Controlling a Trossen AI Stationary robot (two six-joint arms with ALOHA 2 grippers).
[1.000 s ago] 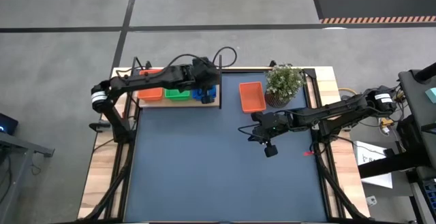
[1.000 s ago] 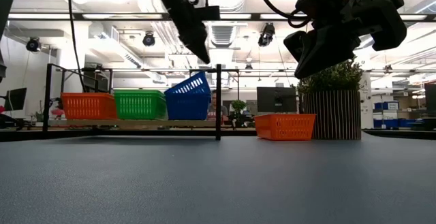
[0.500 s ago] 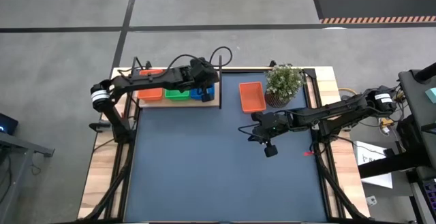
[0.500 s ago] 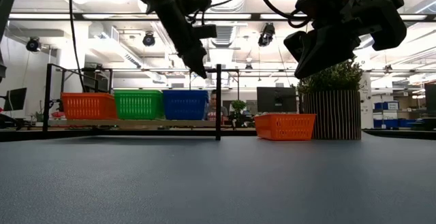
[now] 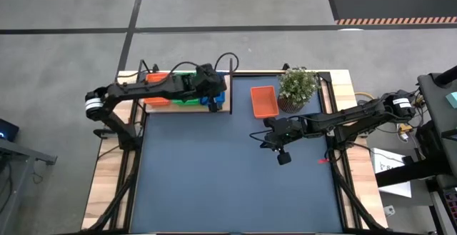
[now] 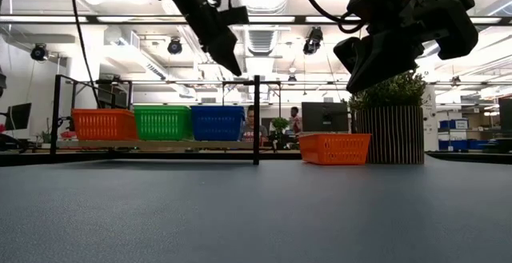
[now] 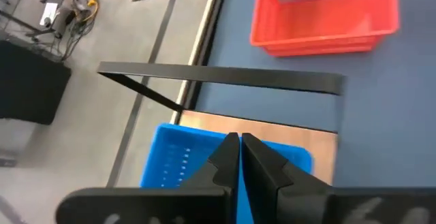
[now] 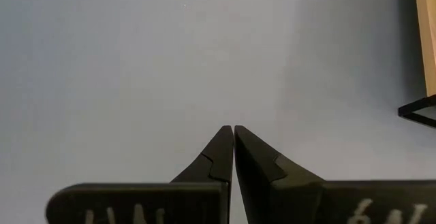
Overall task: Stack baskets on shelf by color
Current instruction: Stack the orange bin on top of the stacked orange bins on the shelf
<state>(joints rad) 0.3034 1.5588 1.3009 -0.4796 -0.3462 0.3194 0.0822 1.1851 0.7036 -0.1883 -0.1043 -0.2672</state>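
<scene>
Between the earlier frames and this one, the tilted blue basket [image 6: 218,122] had settled level on the shelf [image 6: 160,145], and the left gripper [image 6: 231,65] was still at about the same height, its fingers pressed together and empty above that basket. Three stacks stood in a row on the shelf: red-orange baskets [image 6: 104,124] at the far end from the black post [image 6: 256,119], green baskets [image 6: 163,122] in the middle, blue nearest the post. One red-orange basket [image 5: 263,101] lay apart on the dark mat [image 5: 235,185], just beside the potted plant [image 5: 298,87]. The right gripper [image 5: 254,136] hung over the mat, fingers together, holding nothing, near that lone basket.
</scene>
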